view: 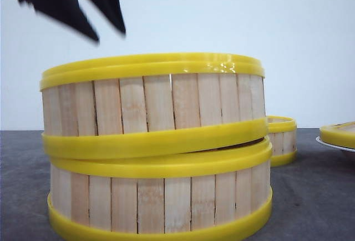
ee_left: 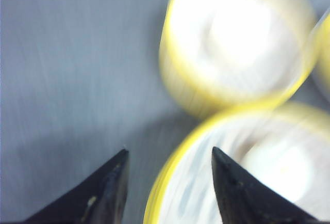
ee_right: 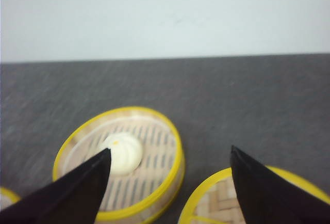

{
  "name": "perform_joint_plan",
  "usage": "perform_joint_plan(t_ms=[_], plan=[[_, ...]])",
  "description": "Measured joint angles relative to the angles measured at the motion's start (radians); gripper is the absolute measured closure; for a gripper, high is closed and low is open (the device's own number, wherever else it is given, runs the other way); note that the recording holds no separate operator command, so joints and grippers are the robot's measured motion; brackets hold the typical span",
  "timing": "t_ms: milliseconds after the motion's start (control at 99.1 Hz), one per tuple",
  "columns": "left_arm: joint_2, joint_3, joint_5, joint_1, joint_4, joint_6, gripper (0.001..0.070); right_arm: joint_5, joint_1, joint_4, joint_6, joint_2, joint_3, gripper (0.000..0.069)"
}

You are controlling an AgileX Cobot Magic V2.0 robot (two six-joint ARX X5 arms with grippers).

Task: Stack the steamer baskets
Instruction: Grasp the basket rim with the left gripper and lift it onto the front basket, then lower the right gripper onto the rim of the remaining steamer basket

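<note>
Two steamer baskets stand stacked close to the front camera. The upper steamer basket (view: 152, 105) sits slightly tilted on the lower steamer basket (view: 161, 202). A third steamer basket (view: 281, 139) stands alone behind them to the right; the right wrist view shows a white bun (ee_right: 122, 153) inside that basket (ee_right: 149, 177). My left gripper (view: 110, 36) hangs blurred above the stack's left side, open and empty; its wrist view shows the stack's top (ee_left: 206, 182) under my left gripper (ee_left: 170, 150). My right gripper (ee_right: 170, 149) is open and empty, above the table between the third basket and a lid.
A yellow-rimmed woven lid (ee_right: 221, 203) lies to the right of the third basket; in the front view this lid (view: 339, 134) rests on a white plate (view: 327, 142). Dark grey table (ee_right: 232, 95) runs to a pale back wall.
</note>
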Motion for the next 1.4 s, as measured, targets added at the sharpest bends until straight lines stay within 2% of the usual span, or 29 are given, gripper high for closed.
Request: perform_joint_plan(t_ms=[161,424,666,837,999,1201,1402], plan=[[-0.167,0.001,-0.001,0.000,0.065,-0.004,0.0410,-0.035,0.025,-0.006,0.007,0.116,0.017,0.0234],[-0.413,-0.011,0.006,-0.001,0.057,-0.024,0.0410,-0.032,0.046,-0.013,0.007,0.365,0.132,0.0235],[-0.646,-0.211,0.006,-0.001,0.013,-0.044,0.0410,0.002,0.047,-0.057,0.007,0.662,0.277,0.0237],[-0.791,-0.299,0.003,-0.001,-0.108,-0.087,0.0410,0.047,0.046,-0.063,0.007,0.831,0.365,0.0277],[-0.878,-0.298,-0.013,-0.001,-0.167,-0.102,0.0410,0.082,0.047,-0.066,0.007,0.948,0.405,0.0295],[-0.922,-0.298,-0.016,-0.001,-0.204,-0.105,0.0410,0.097,0.046,-0.048,0.013,1.034,0.411,0.0415],[-0.923,-0.298,-0.018,-0.001,-0.234,-0.106,0.0410,0.097,0.047,-0.017,0.031,1.064,0.411,0.0432]])
